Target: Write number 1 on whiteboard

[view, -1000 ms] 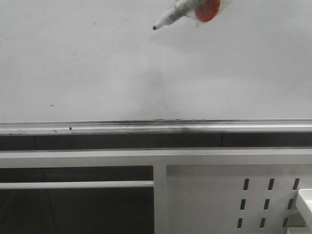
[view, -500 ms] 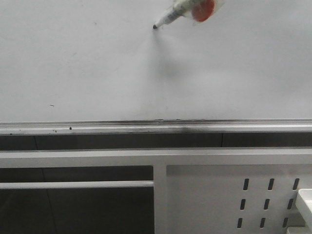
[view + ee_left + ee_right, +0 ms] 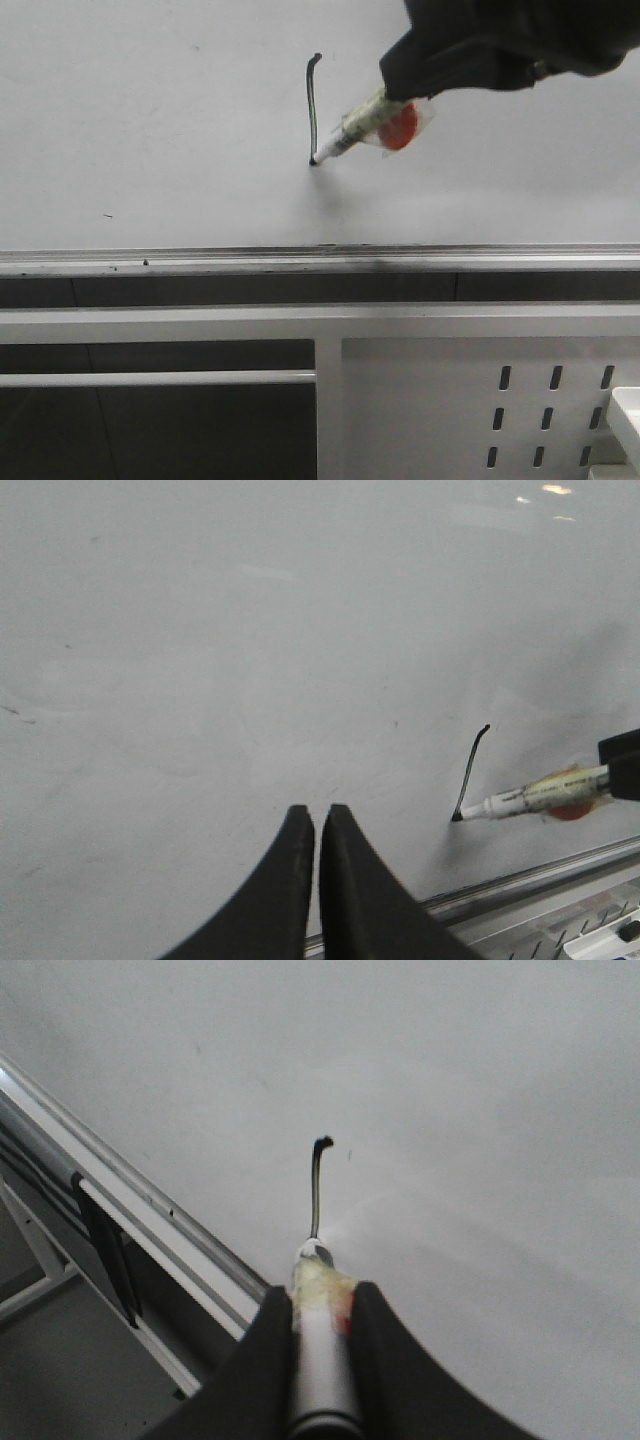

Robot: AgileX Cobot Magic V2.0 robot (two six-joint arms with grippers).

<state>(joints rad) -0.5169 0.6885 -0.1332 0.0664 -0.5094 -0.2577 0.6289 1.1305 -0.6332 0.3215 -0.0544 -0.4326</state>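
Right gripper (image 3: pixel 322 1305) clamps a white marker (image 3: pixel 352 136), its tip touching the whiteboard (image 3: pixel 150 130) at the lower end of the number 1 (image 3: pixel 313 105), a thin dark stroke hooked at its top, left of the board's middle. Left gripper (image 3: pixel 310 825) hangs near the board, fingers pressed together, holding nothing.

this looks like a lab or robot test bench rather than a home. a plain whiteboard (image 3: pixel 150 120) with a silver rail (image 3: pixel 200 262) fills most of the front view, mounted over a bare white metal frame (image 3: pixel 200 322). a perforated panel (image 3: pixel 450 400) with slotted holes sits low on the right, with dark space behind the frame bars.
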